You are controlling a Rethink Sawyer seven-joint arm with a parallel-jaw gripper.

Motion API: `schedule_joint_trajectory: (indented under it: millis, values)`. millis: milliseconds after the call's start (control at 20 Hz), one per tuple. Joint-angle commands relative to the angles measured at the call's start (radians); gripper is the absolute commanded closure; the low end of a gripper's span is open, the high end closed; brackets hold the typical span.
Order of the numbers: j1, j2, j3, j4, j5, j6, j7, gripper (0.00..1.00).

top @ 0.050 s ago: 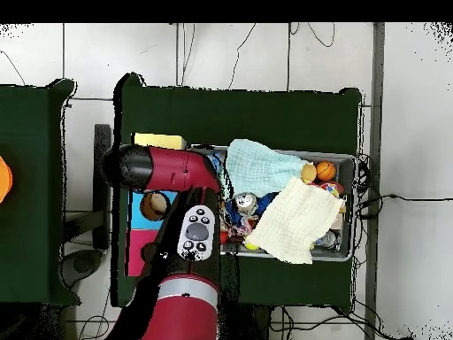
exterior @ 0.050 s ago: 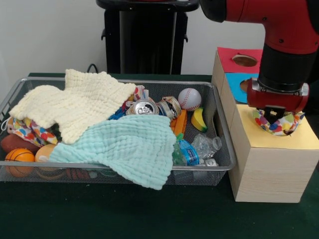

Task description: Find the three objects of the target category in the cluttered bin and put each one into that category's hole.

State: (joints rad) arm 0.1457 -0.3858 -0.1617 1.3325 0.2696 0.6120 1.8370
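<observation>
The colourful polka-dot cloth (exterior @ 0.050 s ago: pixel 279 124) is bunched up on the yellow top panel of the pale wooden sorting box (exterior @ 0.050 s ago: pixel 269 169), right under the red and black gripper (exterior @ 0.050 s ago: pixel 275 115). It's a crumpled wad, stretched side to side across the panel with its ends curling up on either side of the claw — no clear direction it points. The claw's black tips are pressed down into the middle of the wad, pinched narrow on the fabric, so it's holding the cloth.

On the box, the yellow panel is nearest the camera, then a blue panel with a round hole (exterior @ 0.050 s ago: pixel 245 85), then a red panel with a round hole (exterior @ 0.050 s ago: pixel 244 60) farthest back. Bare yellow surface shows in front of the cloth, up to the box's front edge.

The silver wire mesh bin (exterior @ 0.050 s ago: pixel 227 144) sits just beside the box, nearly touching its side wall. Inside — a cream waffle-knit towel (exterior @ 0.050 s ago: pixel 75 102), a mint green waffle-knit towel (exterior @ 0.050 s ago: pixel 134 147), a white baseball (exterior @ 0.050 s ago: pixel 189 98), a silver drink can (exterior @ 0.050 s ago: pixel 144 107), a crushed clear plastic bottle (exterior @ 0.050 s ago: pixel 204 145) and a small orange basketball (exterior @ 0.050 s ago: pixel 19 157), packed tight.
</observation>
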Motion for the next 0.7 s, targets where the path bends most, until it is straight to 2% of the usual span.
schedule_joint_trajectory:
  millis: [50,200,700]
  values:
    - [0.008,0.141,0.084,-0.015,-0.005,-0.071,0.165,1.0]
    - [0.027,0.154,0.065,-0.038,0.001,-0.058,0.187,1.0]
    - [0.023,0.144,0.06,-0.044,0.001,-0.024,0.174,1.0]
